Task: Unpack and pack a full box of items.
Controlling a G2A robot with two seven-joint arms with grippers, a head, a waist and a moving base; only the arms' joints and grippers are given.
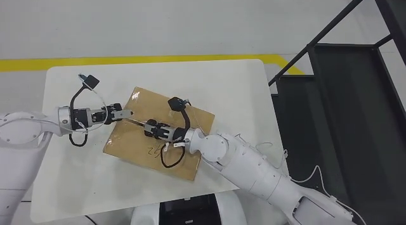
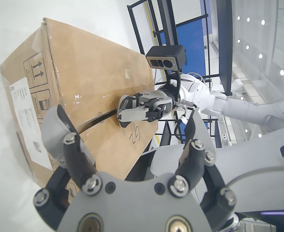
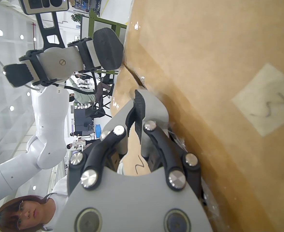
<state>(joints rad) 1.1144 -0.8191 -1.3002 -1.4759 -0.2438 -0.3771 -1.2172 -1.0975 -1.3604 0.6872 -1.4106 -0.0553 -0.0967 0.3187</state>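
A shut brown cardboard box [image 1: 127,142] lies askew on the white table [image 1: 76,180], with a taped centre seam partly split into a dark slit [image 2: 96,121]. My left gripper [image 1: 124,112] sits at the box's left edge by the seam's end, open, one finger [image 2: 59,121] against the box top. In the right wrist view the left gripper [image 3: 62,61] shows its pads spread wide. My right gripper [image 1: 144,127] rests on the box top [image 3: 205,49] with its fingers together, tips pressed at the seam [image 3: 134,102]. In the left wrist view the right gripper [image 2: 125,112] is at the slit's far end.
White shipping labels [image 2: 23,112] cover the box's side. A small pale sticker [image 3: 265,100] sits on the top. A black metal shelf rack stands right of the table. Bare table surface lies on the far side and to the left of the box.
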